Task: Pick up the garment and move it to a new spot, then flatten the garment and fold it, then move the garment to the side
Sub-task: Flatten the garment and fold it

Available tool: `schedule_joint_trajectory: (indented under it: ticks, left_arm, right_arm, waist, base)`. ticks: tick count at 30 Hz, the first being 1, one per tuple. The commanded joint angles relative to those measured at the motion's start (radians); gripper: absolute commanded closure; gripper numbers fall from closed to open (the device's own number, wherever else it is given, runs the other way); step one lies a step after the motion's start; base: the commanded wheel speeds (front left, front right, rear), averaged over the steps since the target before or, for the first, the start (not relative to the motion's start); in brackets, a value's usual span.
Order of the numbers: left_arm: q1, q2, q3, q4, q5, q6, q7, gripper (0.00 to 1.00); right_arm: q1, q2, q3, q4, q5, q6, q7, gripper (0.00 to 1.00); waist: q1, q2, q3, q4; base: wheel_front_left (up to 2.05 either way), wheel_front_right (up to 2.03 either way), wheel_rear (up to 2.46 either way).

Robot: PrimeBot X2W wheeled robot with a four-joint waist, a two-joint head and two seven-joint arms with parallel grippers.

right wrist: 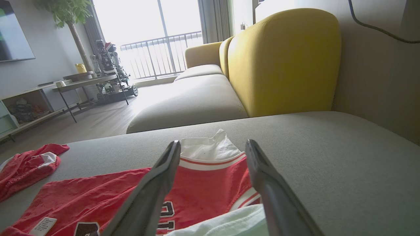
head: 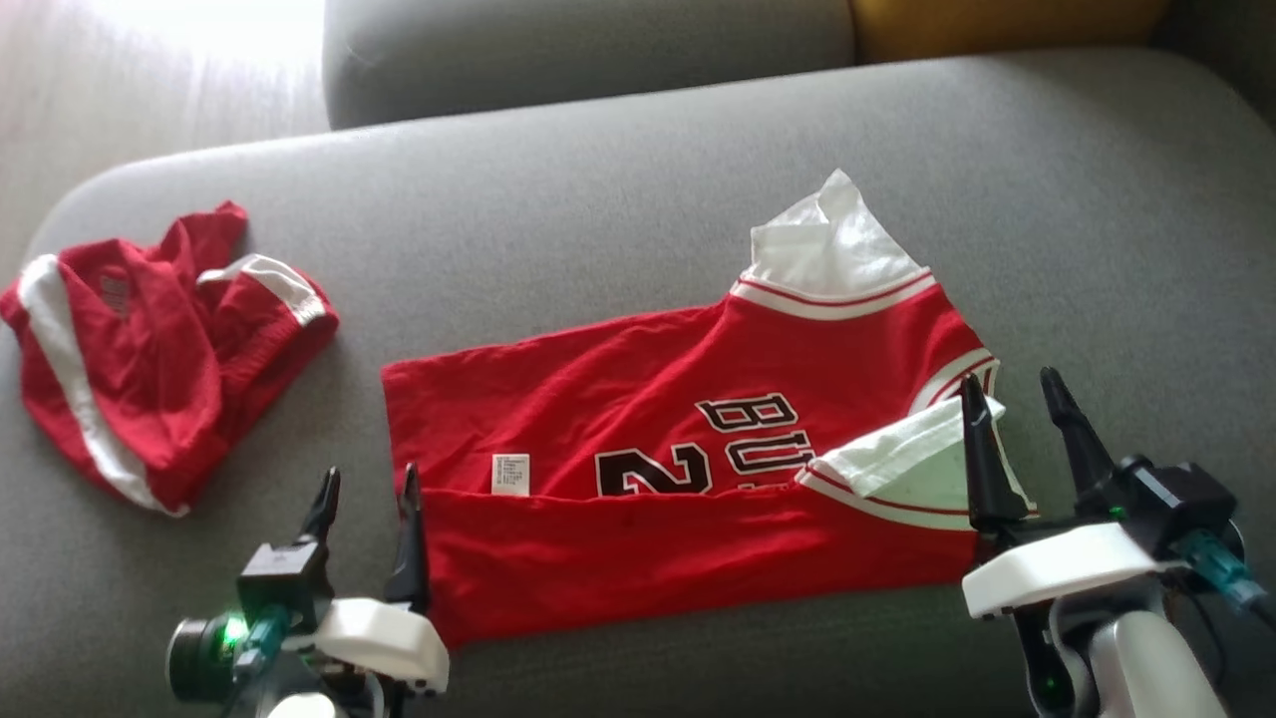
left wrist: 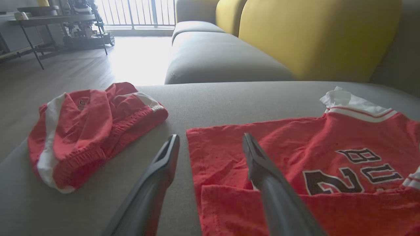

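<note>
— Starting with the biggest: stretching wide, a grey woven sofa seat [head: 638, 179], rounding off at its edges.
— And lying flat on its middle, a smooth red jersey with white sleeves and black lettering [head: 618, 419], near long edge folding over onto itself.
— Sitting well apart at the left, a crumpled heap of red shorts with white stripes and a gathered waistband [head: 150, 359]. Not touching the jersey.
— Showing in the wrist views: a plump yellow back cushion [left wrist: 315, 36] and a dark thin-legged table [right wrist: 87, 81].
— Grippers?
— Left gripper [head: 369, 472] hanging at the jersey's hem edge, right gripper [head: 1009, 379] by the folded white sleeve [head: 907, 459]. Both gaping wide, gripping nothing.
— Smallest: a small white label [head: 510, 474] lying at the fold.
</note>
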Motion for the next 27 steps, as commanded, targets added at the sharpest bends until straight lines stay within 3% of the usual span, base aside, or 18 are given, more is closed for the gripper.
schedule_joint_trajectory:
  ticks: [1, 16, 27]
  left_arm:
    - [-0.058, 0.004, 0.048, 0.016, 0.016, -0.004, -0.012, 0.0]
    - [-0.405, 0.054, 0.04, 0.407, 0.084, 0.009, 0.029, 0.0]
    - [-0.535, 0.079, 0.043, 0.586, 0.082, 0.007, 0.052, 0.0]
  right_arm:
    - [-0.037, -0.004, 0.032, -0.046, -0.007, 0.0, -0.014, 0.0]
    - [-0.084, -0.004, 0.112, -0.081, 0.03, 0.0, -0.016, 0.0]
    - [-0.093, -0.004, 0.114, -0.077, 0.039, 0.0, -0.019, 0.0]
  waist:
    - [0.0, 0.0, 0.025, -0.013]
    - [0.0, 0.0, 0.166, -0.109]
    - [0.0, 0.0, 0.2, -0.122]
  base:
    - [0.0, 0.0, 0.0]
    - [0.0, 0.0, 0.0]
    - [0.0, 0.0, 0.0]
